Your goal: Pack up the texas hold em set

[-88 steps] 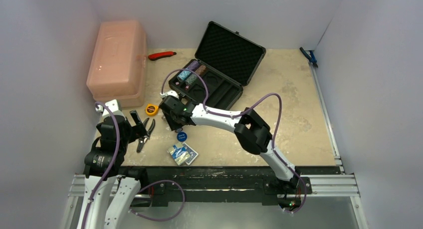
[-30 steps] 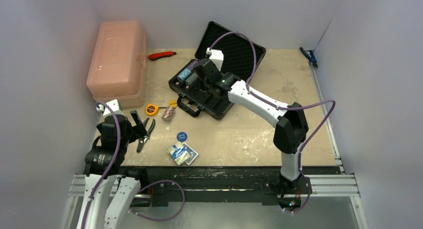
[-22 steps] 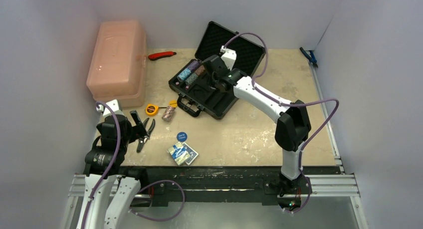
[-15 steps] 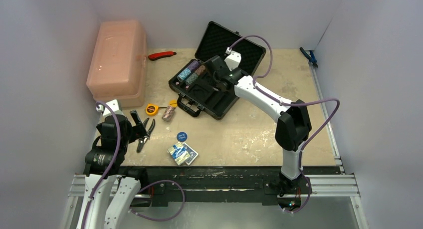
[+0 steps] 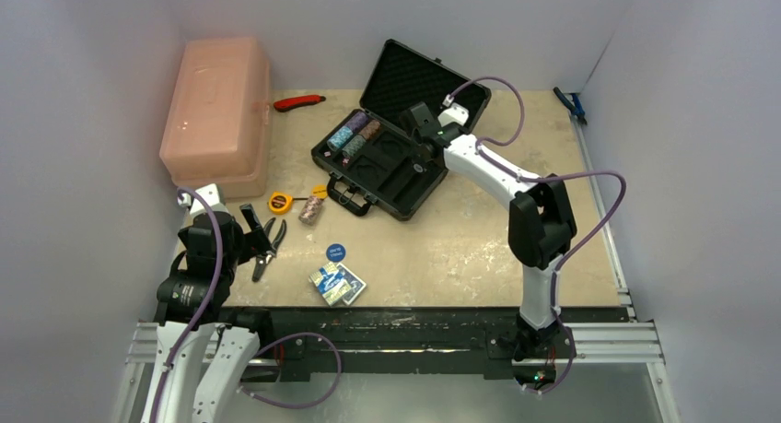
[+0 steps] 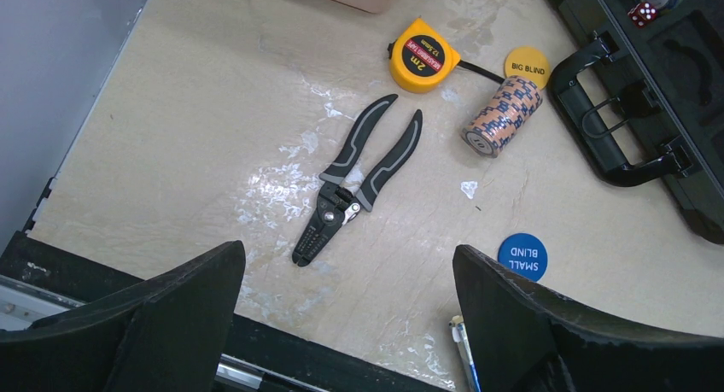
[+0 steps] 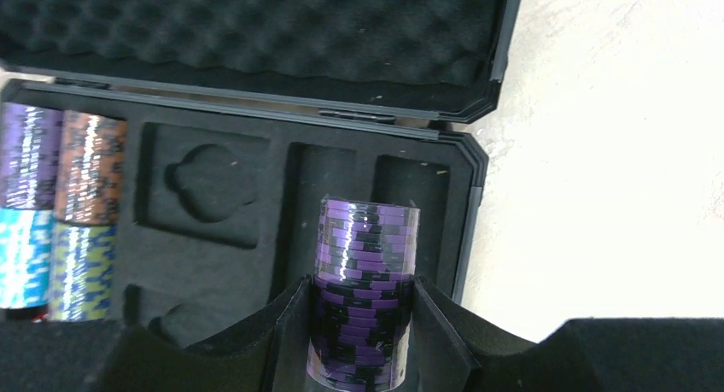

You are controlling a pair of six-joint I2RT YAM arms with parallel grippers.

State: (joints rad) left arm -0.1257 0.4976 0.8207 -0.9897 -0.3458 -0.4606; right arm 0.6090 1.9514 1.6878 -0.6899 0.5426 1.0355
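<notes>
The black case [image 5: 387,165] lies open at the back, its foam lid [image 5: 425,84] raised. Several chip stacks [image 5: 355,133] fill its left slots, as the right wrist view [image 7: 60,204] also shows. My right gripper [image 5: 420,124] hovers over the case's far right end, shut on a purple-black chip stack [image 7: 365,272]. An orange-blue chip stack [image 6: 504,114] lies on its side on the table [image 5: 313,207]. The blue disc [image 5: 336,252] and the card deck [image 5: 337,285] lie near the front. My left gripper [image 6: 350,324] is open and empty above the front left.
Black pliers [image 6: 359,183], a yellow tape measure [image 6: 423,55] and a yellow disc [image 6: 525,65] lie near the left gripper. The pink box [image 5: 218,110] stands at the back left with a red cutter [image 5: 299,101] beside it. A blue tool [image 5: 571,105] lies at the back right.
My right gripper left the front-left table with the purple chip stack, carried it to the case, then moved right along it. The left arm has not moved.
</notes>
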